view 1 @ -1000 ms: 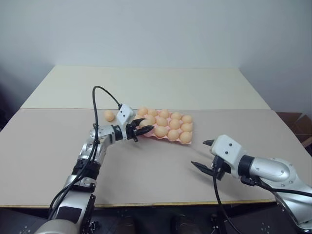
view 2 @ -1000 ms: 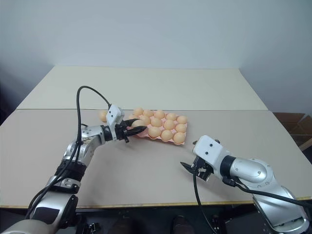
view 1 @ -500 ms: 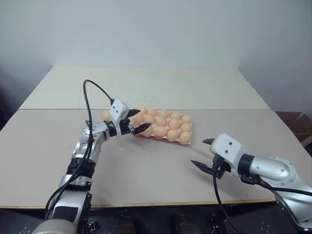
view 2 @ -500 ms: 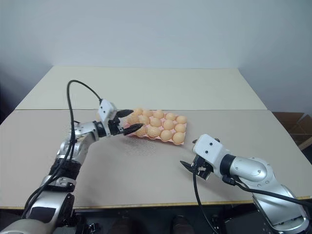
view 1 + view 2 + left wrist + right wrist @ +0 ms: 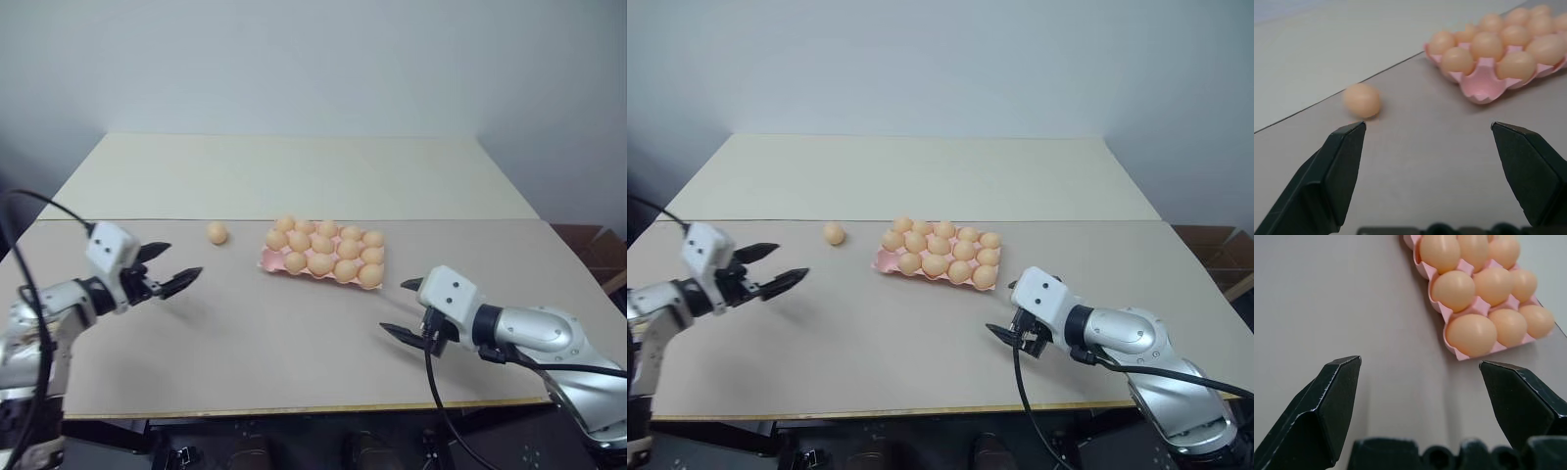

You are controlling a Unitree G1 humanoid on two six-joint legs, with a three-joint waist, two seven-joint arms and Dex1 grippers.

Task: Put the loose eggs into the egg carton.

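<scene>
One egg [image 5: 217,233] lies loose left of the egg carton [image 5: 269,260]; both left gripper [image 5: 174,266] and right gripper [image 5: 406,308] have fingers spread, empty.

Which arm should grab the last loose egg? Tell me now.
Left. The left gripper, open, is nearest the egg; the right gripper sits beyond the carton.

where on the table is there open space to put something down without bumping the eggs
Bare tabletop runs between the left end effector and the right end effector, in front of the egg carton. The far tabletop behind the carton is bare too. The tight spot is between the loose egg and the carton's left edge.
</scene>
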